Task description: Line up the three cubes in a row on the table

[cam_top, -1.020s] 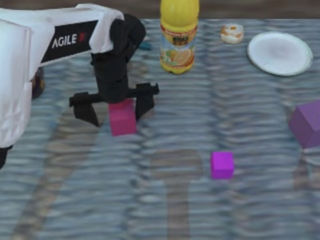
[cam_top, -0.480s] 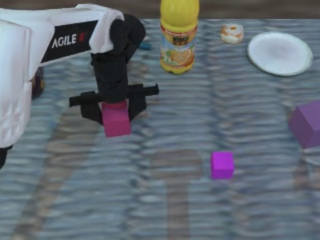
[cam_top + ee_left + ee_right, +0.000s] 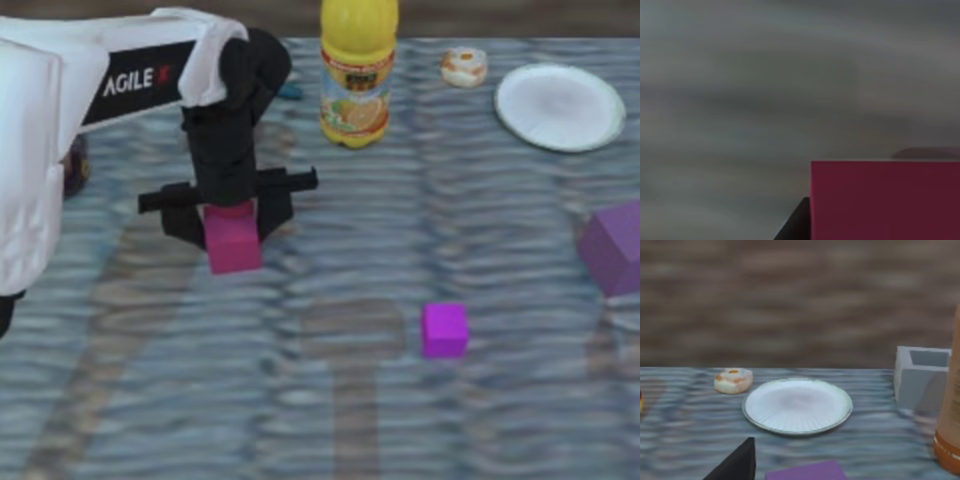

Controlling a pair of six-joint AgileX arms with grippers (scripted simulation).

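Nothing has moved since half a second ago: left end effector (image 3: pixel 231 222), upper left of frame, stays clamped on the crimson cube (image 3: pixel 233 246). Arm reads "AGILE X".

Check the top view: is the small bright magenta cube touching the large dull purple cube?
No. The small bright magenta cube sits alone mid-table, while the large dull purple cube lies apart at the right edge.

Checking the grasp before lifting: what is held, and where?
The left end effector grips the crimson-pink solid cube by its two opposite side faces; nothing else is held.
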